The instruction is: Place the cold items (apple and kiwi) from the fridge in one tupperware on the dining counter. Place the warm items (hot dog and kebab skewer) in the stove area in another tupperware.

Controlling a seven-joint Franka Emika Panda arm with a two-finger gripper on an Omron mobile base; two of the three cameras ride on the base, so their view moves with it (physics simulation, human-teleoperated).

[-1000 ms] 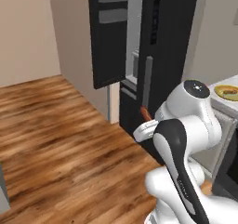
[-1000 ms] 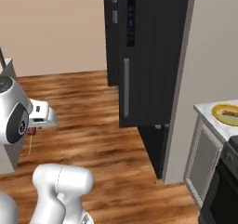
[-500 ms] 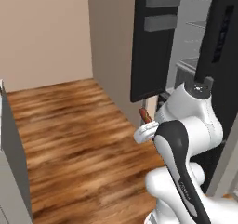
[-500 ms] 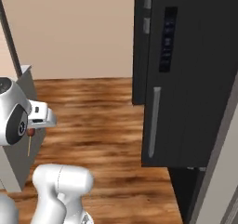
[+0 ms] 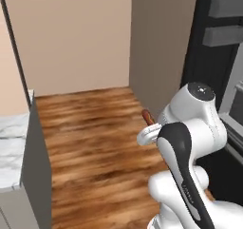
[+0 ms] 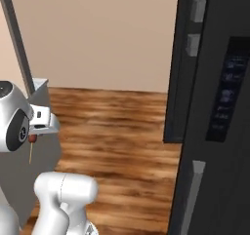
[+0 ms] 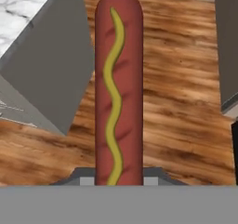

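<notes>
Gripper (image 7: 119, 183) clenched on the hot dog (image 7: 118, 86); keep it level and firmly held while driving toward the dining counter (image 7: 28, 14).

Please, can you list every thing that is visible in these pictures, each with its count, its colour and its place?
hot dog: one, red-brown with a wavy yellow mustard line, standing out lengthwise from the end effector, over the floor.
wooden floor: one, brown planks, below the arm.
marble counter: one, white top on grey sides, at the left edge of the left base view.
fridge: one, black with a grey handle, on the right of the right base view.
wall: one, beige, behind the floor.
end effector: one, dark finger tips, shut on the hot dog.
</notes>
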